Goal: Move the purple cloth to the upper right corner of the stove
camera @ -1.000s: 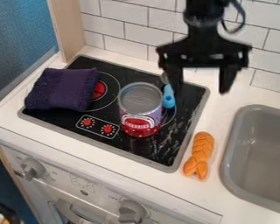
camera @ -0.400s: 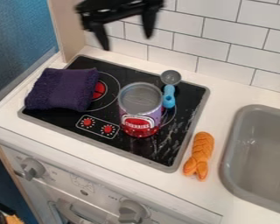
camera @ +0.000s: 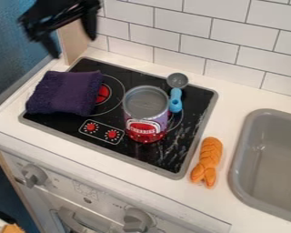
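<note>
The open black gripper (camera: 74, 47) hangs at the upper left, above and behind the cloth, with nothing between its fingers. Folded, the purple cloth (camera: 64, 93) lies on the left part of the black stove (camera: 132, 153), partly over the left burner and reaching the stove's left edge. A blue-handled scoop (camera: 175, 98) with a grey cup occupies the stove's upper right part.
An open can (camera: 145, 119) with a red label stands on the right half of the stove, beside the scoop. On the counter (camera: 172, 200), an orange braided bread (camera: 207, 162) lies between stove and sink (camera: 268, 159). A tiled wall rises behind.
The gripper has travelled left across the back of the stove, from above the upper right part to the upper left. The cloth, can, scoop and bread have stayed where they were.
</note>
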`<state>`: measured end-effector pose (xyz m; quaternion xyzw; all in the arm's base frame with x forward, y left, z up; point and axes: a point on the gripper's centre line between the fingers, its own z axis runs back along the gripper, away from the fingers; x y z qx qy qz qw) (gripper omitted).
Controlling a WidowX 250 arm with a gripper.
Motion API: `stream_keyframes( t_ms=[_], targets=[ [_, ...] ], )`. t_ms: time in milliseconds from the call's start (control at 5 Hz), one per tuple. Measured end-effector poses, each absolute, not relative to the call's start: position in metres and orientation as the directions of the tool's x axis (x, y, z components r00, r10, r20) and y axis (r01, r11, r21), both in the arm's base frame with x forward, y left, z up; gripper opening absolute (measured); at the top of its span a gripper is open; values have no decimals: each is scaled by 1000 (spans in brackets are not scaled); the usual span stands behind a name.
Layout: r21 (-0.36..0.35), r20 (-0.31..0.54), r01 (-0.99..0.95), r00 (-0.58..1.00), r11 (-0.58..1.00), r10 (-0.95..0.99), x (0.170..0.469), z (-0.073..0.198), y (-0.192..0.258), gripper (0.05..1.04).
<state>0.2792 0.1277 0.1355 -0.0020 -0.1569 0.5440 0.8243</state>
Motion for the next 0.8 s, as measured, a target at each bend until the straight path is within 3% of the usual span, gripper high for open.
stream_keyframes(
  t_ms=[200,800],
  targets=[
    [-159,223,-920,320,358,921,277,104,145,999],
    [-86,212,-950,277,301,937,282,44,176,999]
  ],
)
